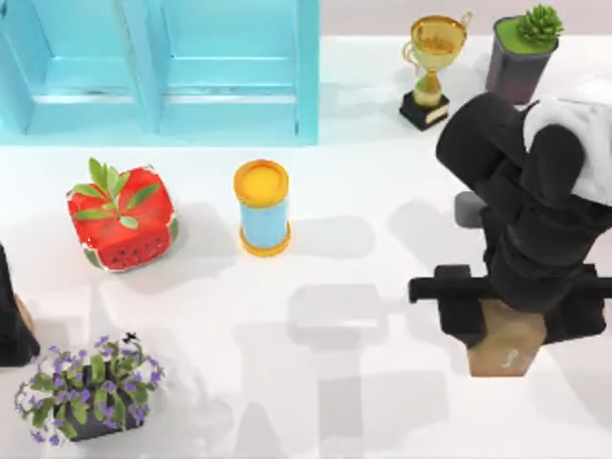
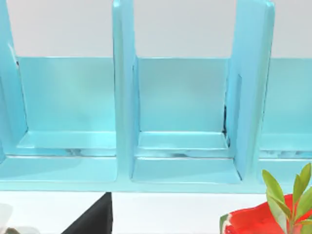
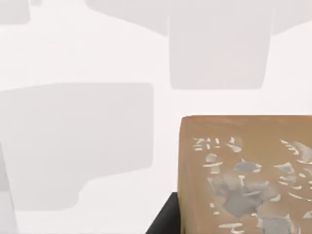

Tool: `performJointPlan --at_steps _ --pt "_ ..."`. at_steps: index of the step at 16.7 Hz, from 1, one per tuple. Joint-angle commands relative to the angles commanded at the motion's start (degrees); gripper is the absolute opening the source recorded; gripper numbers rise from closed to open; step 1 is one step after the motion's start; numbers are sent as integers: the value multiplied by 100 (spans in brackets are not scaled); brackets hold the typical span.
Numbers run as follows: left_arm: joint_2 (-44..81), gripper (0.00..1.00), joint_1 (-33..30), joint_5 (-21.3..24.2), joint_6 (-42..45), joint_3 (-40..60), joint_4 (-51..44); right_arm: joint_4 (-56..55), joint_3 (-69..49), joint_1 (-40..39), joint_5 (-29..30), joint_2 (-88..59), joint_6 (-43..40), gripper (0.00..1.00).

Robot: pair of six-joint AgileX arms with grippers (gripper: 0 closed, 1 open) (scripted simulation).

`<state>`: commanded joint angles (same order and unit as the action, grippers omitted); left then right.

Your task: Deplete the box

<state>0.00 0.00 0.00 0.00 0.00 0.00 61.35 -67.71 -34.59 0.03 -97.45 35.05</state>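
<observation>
Off to the right of the yellow-lidded canister (image 1: 263,208) and nearer the table's front edge, the brown box (image 1: 507,359) is held over the bare white table in the right gripper (image 1: 503,323), the arm's black bulk covering the box's far half. From the right wrist camera the box (image 3: 248,175) sits very close, its top face speckled with pale marks and a dark part of the claw showing beside its near corner. The claw has closed on the box. I'd judge the step in hand to be carrying the held box toward the table's front so it can be emptied. To do that well, the claw should stay firmly closed on the box. The carry should be steady, and any tipping should be slow and done over open table, away from the canister and the blue cabinet (image 1: 229,86) behind it. The left arm (image 1: 10,325) waits far to the canister's left, at the table's edge, and has no part in this.
</observation>
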Motion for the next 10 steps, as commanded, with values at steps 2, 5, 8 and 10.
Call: performJointPlan --at_steps 2,5,8,10 --pt "0 100 0 0 0 0 0 -183 160 -552 3 9 551 0" --pt "0 100 0 0 0 0 0 -359 319 -955 6 70 953 0" --pt "0 100 0 0 0 0 0 -369 329 -974 6 76 972 0" --pt "0 100 0 0 0 0 0 -358 314 -954 -2 62 976 0"
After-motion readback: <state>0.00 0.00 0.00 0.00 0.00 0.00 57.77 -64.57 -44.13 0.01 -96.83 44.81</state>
